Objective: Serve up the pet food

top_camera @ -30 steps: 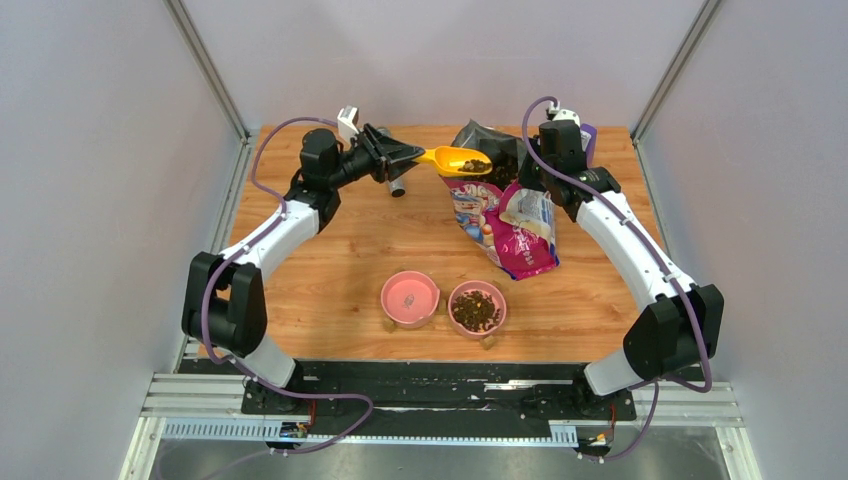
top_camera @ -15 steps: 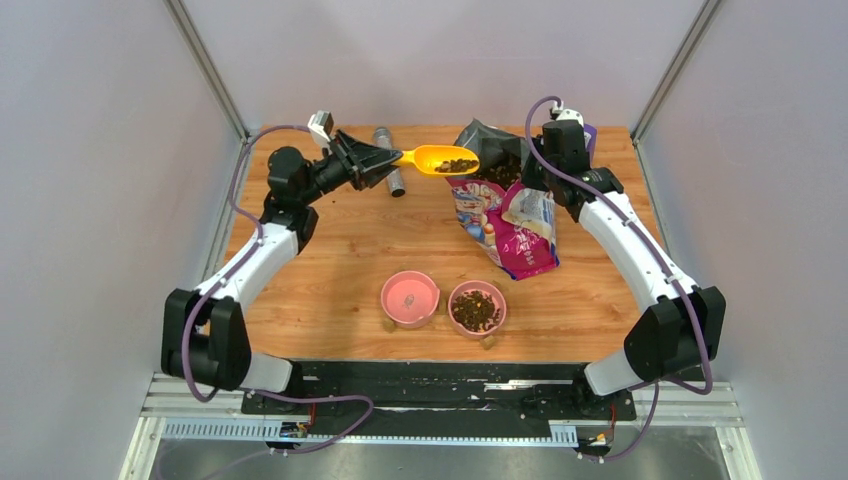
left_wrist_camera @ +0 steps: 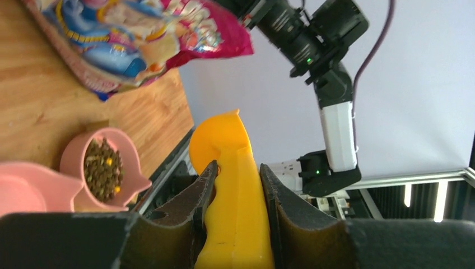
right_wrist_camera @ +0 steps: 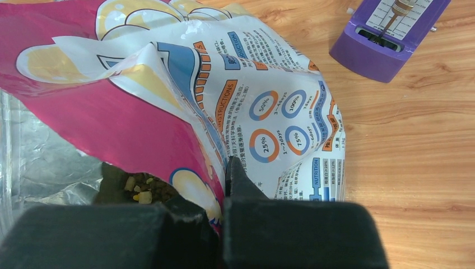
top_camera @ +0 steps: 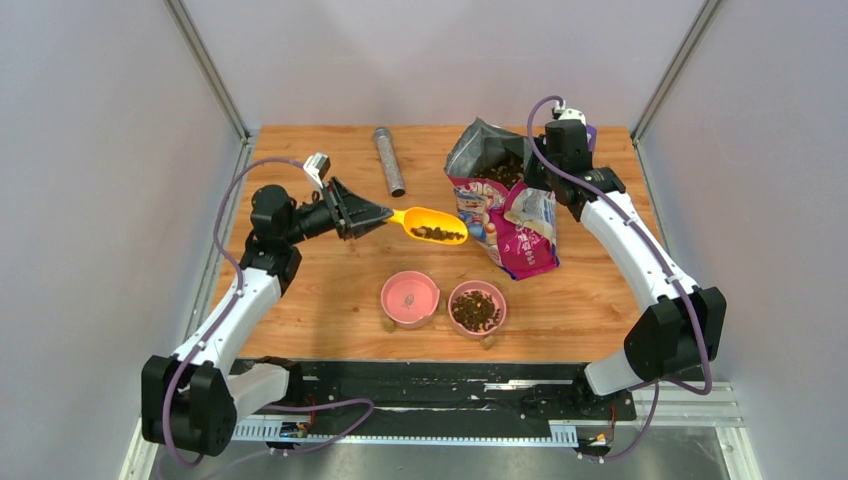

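My left gripper (top_camera: 385, 213) is shut on the handle of a yellow scoop (top_camera: 432, 225) (left_wrist_camera: 229, 185), which carries pet food (top_camera: 434, 233) over the table, behind the two pink bowls. The left pink bowl (top_camera: 409, 298) looks nearly bare. The right pink bowl (top_camera: 477, 309) (left_wrist_camera: 103, 168) holds a heap of pet food (top_camera: 476, 310). My right gripper (right_wrist_camera: 227, 168) is shut on the rim of the open pink pet-food bag (top_camera: 505, 215) (right_wrist_camera: 140, 112), with kibble (top_camera: 506, 168) (right_wrist_camera: 137, 190) showing inside its mouth.
A grey metal cylinder (top_camera: 388, 160) lies at the back of the wooden table (top_camera: 320, 290). A purple device (right_wrist_camera: 386, 33) stands beside the bag at the back right. Grey walls close in both sides.
My left arm has drawn the loaded scoop away from the bag mouth, toward the front left, nearer the bowls. The right arm and the bag stay put.
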Controlling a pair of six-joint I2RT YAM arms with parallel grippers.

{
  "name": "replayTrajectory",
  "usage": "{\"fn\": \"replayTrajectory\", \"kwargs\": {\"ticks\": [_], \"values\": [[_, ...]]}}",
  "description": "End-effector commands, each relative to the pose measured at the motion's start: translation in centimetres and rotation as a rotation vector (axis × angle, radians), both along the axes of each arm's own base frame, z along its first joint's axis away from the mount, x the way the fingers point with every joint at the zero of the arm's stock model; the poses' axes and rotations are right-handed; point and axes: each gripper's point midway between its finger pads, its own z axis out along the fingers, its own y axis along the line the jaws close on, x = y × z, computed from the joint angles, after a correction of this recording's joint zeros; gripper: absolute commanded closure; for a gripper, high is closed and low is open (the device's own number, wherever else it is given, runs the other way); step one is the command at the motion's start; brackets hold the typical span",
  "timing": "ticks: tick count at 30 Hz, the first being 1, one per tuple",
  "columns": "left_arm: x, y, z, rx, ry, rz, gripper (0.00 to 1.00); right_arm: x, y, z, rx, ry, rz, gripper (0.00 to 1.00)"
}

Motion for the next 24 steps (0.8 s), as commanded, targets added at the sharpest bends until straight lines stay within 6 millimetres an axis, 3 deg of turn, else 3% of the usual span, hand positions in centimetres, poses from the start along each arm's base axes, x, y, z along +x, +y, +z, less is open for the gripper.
{"fn": "replayTrajectory", "kwargs": {"ticks": [1, 7, 16, 24], "values": [[-2.8, 0.8, -1.4, 0.034, -0.017, -0.045, 1.00, -0.4, -1.1, 0.6, -0.030, -0.010, -0.012, 1.00], [-3.9, 3.0, -5.5, 0.176, 0.044, 0.012, 1.00, -0.5, -1.1, 0.2, -0.032, 0.000, -0.013, 1.00], [-4.7, 5.0, -9.3, 0.281, 0.052, 0.062, 1.00, -1.0, -1.2, 0.0, -0.031, 0.004, -0.009, 1.00], [-4.8, 7.2, -12.9, 0.507, 0.111, 0.084, 1.00, -1.1, -1.3, 0.1, -0.034, 0.002, -0.010, 1.00]]}}
